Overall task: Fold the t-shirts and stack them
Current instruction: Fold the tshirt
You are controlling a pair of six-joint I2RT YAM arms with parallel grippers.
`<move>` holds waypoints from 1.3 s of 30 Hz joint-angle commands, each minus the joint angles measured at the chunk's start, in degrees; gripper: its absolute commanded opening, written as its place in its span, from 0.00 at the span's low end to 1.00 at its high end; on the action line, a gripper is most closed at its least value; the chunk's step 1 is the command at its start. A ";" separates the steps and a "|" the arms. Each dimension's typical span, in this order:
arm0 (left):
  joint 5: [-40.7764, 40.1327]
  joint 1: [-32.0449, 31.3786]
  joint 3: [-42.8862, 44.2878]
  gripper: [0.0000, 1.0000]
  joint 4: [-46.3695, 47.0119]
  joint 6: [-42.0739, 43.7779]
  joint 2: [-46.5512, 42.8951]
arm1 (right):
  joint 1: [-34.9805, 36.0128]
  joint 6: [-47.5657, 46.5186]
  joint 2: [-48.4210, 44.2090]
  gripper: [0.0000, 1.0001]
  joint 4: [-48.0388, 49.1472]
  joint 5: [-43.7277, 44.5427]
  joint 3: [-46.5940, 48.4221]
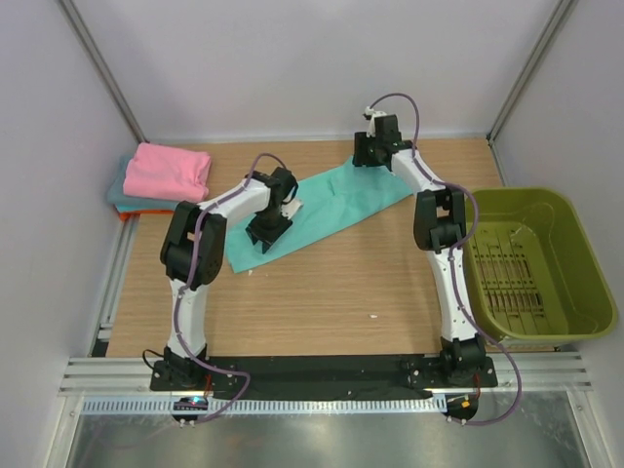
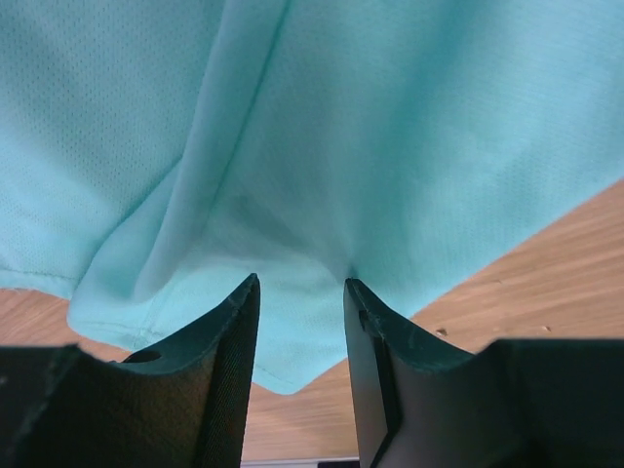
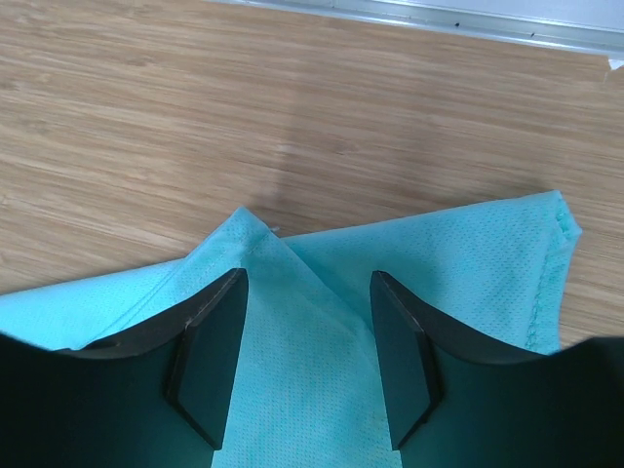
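Nearest, the left gripper (image 2: 300, 281) sits on the teal tee (image 1: 341, 200) spread on the table (image 1: 322, 292); cloth fills its gap, and I cannot tell if it pinches. Farther, the right gripper (image 3: 307, 275) stands open over a corner. Far left, a pink tee (image 1: 168, 171) hides most of the stack (image 1: 119, 198).

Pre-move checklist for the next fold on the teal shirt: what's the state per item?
1. Left hand open over the teal t-shirt near end: ok.
2. Right hand open over its far corner: ok.
3. Shirt lying as a flat strip: not ok, creased at the near end.
4. Fingertips touching cloth: cannot tell.
5. Pink t-shirt tops the stack, apart from the strip: ok.
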 commanded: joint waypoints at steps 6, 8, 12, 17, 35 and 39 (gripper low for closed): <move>-5.05 -1.84 3.74 0.45 -4.87 4.11 -11.34 | -0.43 -0.23 -7.46 0.61 2.75 4.19 0.76; -5.23 -1.84 3.48 0.45 -6.72 5.35 -13.09 | -0.69 0.30 -9.32 0.61 2.40 2.97 -0.47; -5.49 -1.84 -3.78 0.45 -7.44 8.60 -15.74 | -1.22 1.97 -12.84 0.61 1.17 2.08 -2.93; -5.32 -1.84 -12.33 0.45 -1.82 13.17 -17.76 | -2.01 3.29 -16.61 0.61 0.47 2.08 -9.07; -2.86 -1.76 -14.10 0.44 1.01 14.23 -9.51 | -2.28 1.88 -19.96 0.62 -0.32 1.55 -17.79; -3.03 -1.76 -13.75 0.41 0.57 14.76 -7.83 | -2.36 1.27 -19.26 0.62 -0.15 1.99 -17.88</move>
